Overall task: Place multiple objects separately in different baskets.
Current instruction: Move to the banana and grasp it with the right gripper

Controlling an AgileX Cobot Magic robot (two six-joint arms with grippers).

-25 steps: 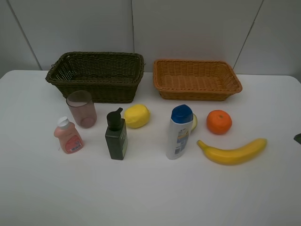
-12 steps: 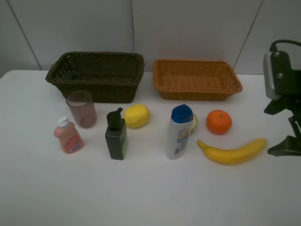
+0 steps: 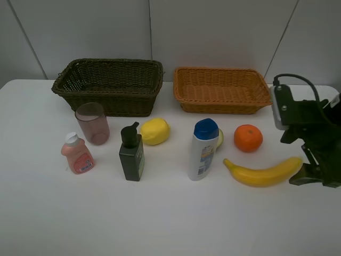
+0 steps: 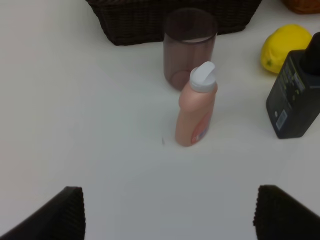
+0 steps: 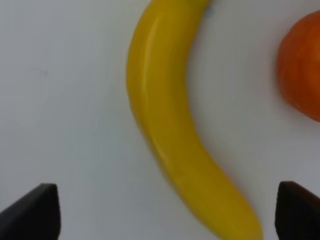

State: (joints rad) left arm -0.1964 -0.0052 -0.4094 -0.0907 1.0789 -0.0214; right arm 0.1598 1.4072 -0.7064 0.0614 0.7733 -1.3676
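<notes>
Above the curved yellow banana, the black right gripper hangs spread wide, empty. The black left gripper gapes too, holding nothing.

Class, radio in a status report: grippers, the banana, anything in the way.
Left gripper open, near the pink bottle. Right gripper open, fingers either side of the banana, no grip. Orange close, not blocking.

A sliver of halved avocado shows behind the white bottle — the right wrist view crops the orange.
</notes>
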